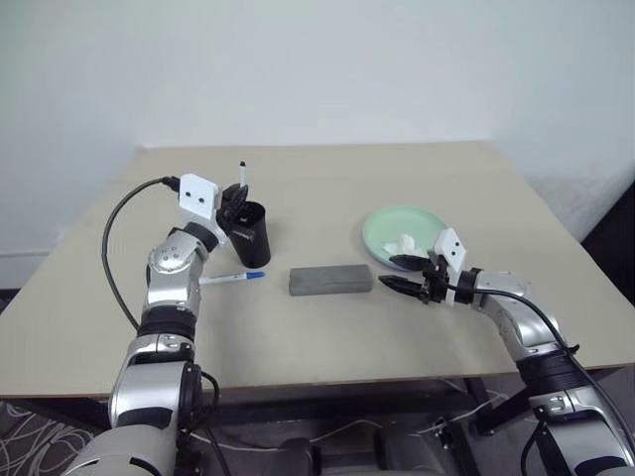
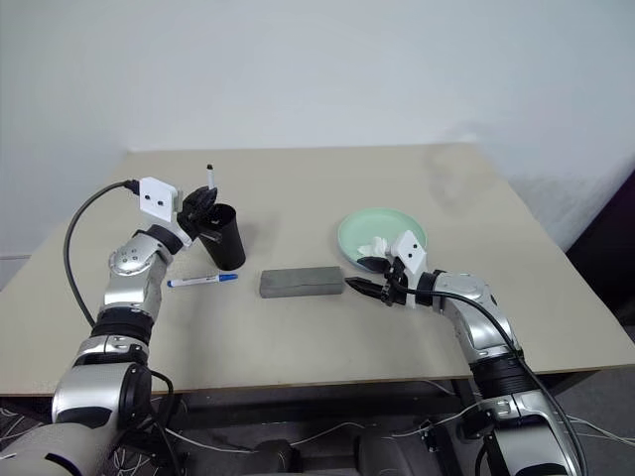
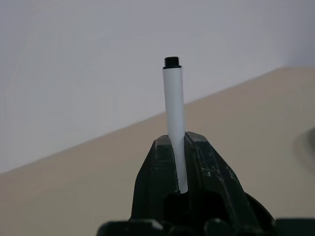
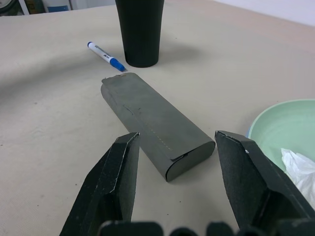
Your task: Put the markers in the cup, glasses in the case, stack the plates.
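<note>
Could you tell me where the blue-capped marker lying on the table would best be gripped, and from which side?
Probably at the white barrel's middle, from straight above. The blue-capped marker lies flat and alone on the table, between the cup and the near edge, so fingers could close across its thin width, clear of the case.

A table (image 1: 327, 337) holds a closed case (image 1: 330, 280) lying flat near its centre. At about ten o'clock from the case stands an upright cup (image 1: 252, 235), with a marker (image 1: 243, 176) standing upright at its rim. A second marker (image 1: 234, 278) lies flat at nine o'clock, just in front of the cup. At two o'clock sits a plate (image 1: 397, 224) with a crumpled tissue (image 1: 404, 242) on it.
</note>
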Controlling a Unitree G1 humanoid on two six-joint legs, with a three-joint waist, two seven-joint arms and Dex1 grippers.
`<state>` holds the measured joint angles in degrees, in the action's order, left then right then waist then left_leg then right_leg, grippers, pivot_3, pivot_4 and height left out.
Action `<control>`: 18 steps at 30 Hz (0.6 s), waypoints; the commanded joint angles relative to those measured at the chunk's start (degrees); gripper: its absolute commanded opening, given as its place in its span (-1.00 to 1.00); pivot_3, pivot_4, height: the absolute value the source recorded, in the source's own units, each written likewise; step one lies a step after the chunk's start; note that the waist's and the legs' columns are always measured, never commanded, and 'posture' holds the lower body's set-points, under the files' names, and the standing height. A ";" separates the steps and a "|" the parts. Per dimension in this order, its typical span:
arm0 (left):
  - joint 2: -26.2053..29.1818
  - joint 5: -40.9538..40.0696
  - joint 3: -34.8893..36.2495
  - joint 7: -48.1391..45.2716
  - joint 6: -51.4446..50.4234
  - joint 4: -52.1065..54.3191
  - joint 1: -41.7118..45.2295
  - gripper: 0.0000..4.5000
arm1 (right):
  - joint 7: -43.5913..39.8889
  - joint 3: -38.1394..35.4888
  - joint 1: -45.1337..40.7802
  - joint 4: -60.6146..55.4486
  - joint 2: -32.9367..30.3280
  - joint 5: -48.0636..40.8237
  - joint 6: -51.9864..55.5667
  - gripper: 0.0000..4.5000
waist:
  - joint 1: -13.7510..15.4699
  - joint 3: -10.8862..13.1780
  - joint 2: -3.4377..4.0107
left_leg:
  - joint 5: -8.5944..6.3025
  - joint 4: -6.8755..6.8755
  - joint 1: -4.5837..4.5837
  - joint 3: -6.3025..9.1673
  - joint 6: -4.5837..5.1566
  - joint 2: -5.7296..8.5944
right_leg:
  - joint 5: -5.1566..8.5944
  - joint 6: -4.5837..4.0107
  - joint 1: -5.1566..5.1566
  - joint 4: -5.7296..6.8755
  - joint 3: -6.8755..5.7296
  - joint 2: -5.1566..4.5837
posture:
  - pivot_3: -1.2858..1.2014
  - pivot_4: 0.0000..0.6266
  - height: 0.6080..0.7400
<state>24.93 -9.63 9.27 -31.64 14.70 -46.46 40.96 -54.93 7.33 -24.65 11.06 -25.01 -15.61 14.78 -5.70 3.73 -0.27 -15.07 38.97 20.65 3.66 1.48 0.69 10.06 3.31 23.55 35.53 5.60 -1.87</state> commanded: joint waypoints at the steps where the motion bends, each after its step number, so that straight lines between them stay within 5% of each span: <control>1: 0.24 -0.78 1.04 0.68 -0.09 3.32 0.59 -0.35 | -0.10 -1.14 -2.14 -0.65 0.22 -0.29 -1.22 0.18 | 0.00 0.00 0.00 | 0.00 0.00 0.00 0.00 0.00 0.00 | 0.00 0.00 0.00 0.00 0.00 0.00 | 0.03 -1.00 0.95; 7: -0.23 -1.43 1.36 0.57 -0.40 4.47 0.50 0.55 | -0.18 -1.11 -2.10 -0.64 0.20 -0.25 -1.20 0.18 | 0.00 0.00 0.00 | 0.00 -0.01 -0.01 -0.01 0.00 0.00 | 0.00 0.00 0.00 0.00 0.00 0.00 | 0.03 -1.00 0.95; 14: 1.78 -2.65 1.73 -3.74 -1.35 6.40 1.75 0.55 | -0.06 -1.15 -2.04 -0.74 0.20 -0.24 -1.10 0.18 | -0.01 0.01 -0.01 | 0.00 -0.04 0.00 -0.01 0.00 0.00 | 0.00 0.00 0.00 -0.05 0.00 0.00 | 0.03 -1.00 0.95; 18: 8.12 -3.16 0.73 -13.55 -3.60 6.33 3.95 0.55 | -0.08 -1.12 -2.07 -0.74 0.15 -0.19 -1.08 0.18 | -0.08 0.05 -0.08 | 0.00 -0.11 0.00 -0.04 0.00 -0.02 | 0.00 -0.01 0.06 -0.05 0.00 0.01 | 0.03 -1.00 0.95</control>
<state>29.62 -11.75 9.40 -40.87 11.54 -42.46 41.71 -55.05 7.33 -24.77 11.09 -24.92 -15.60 14.71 -5.77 3.78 -0.35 -15.07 38.85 20.65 3.62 1.48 0.66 10.07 3.30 23.63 35.48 5.61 -1.85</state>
